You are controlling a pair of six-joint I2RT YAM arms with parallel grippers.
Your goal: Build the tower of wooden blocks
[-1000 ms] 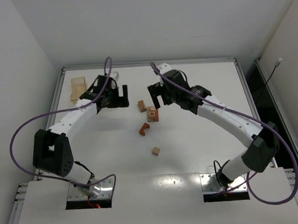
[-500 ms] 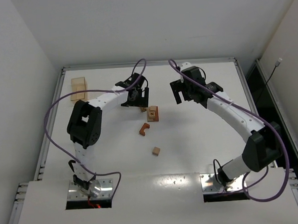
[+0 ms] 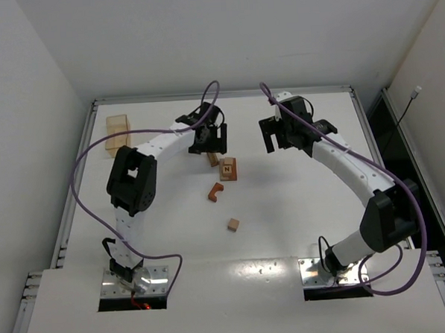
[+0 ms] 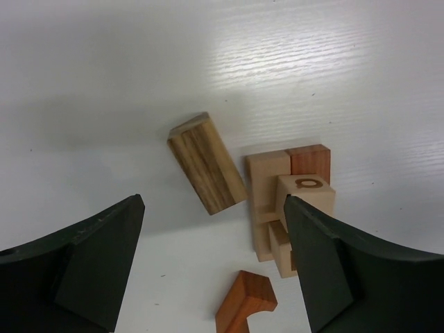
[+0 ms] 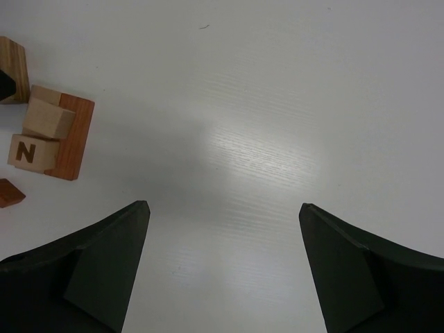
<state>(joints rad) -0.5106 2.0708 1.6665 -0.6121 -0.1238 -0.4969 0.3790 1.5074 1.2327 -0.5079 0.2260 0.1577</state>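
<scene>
A low stack of wood blocks (image 3: pixel 227 168) lies mid-table: tan pieces and a reddish-brown one, with a lettered cube (image 5: pixel 26 152) on top. A dark striped bar (image 4: pixel 207 172) lies just left of it. A reddish-brown notched piece (image 3: pixel 215 191) and a small tan cube (image 3: pixel 232 225) lie nearer. My left gripper (image 3: pixel 210 141) is open and empty, above the bar and the stack (image 4: pixel 295 201). My right gripper (image 3: pixel 281 137) is open and empty over bare table, right of the stack (image 5: pixel 52 139).
A flat pale wooden tray (image 3: pixel 117 132) sits at the far left near the table's raised rim (image 3: pixel 222 95). Purple cables loop over both arms.
My left gripper has swung right from near the tray to above the blocks. My right gripper has drawn back to the right, away from the stack. The blocks have not moved.
</scene>
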